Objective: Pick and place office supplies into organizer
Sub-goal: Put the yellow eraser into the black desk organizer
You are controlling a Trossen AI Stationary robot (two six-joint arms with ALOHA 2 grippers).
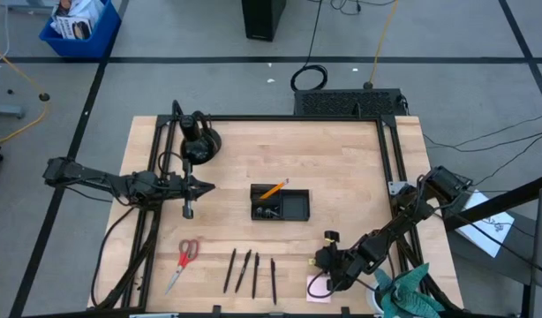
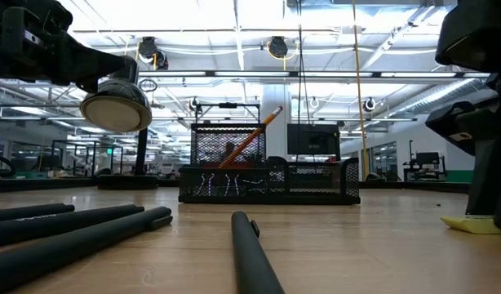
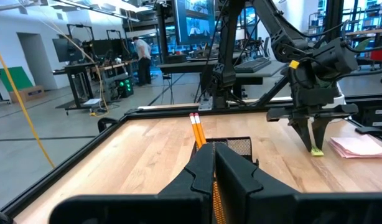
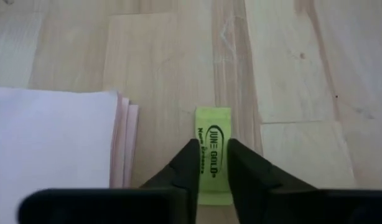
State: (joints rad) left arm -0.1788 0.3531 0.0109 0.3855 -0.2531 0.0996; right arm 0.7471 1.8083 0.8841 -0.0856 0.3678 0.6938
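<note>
Yellow-green eraser point(image 4: 212, 149) lies flat on the wood surface point(image 4: 290, 68), long axis running straight away from the right wrist camera; black print along it reads "JUNE GOLD"; right gripper point(image 4: 211, 163) fingers straddle its near end, not yet pinched against both sides; pink notepad point(image 4: 60, 137) just beside it, not touching. From above, right gripper point(image 1: 328, 265) sits at the front right, notepad point(image 1: 317, 288) beneath; four black pens point(image 1: 251, 271) in a row to the left, long axes front to back; red-handled scissors point(image 1: 184, 261) further left, blades toward the front edge. Organizer point(image 1: 281, 204) mid-surface, two orange pencils point(image 1: 273, 189) leaning out of it, tilted. Left gripper point(image 1: 206, 186) hovers left of the organizer, fingers clenched, empty.
</note>
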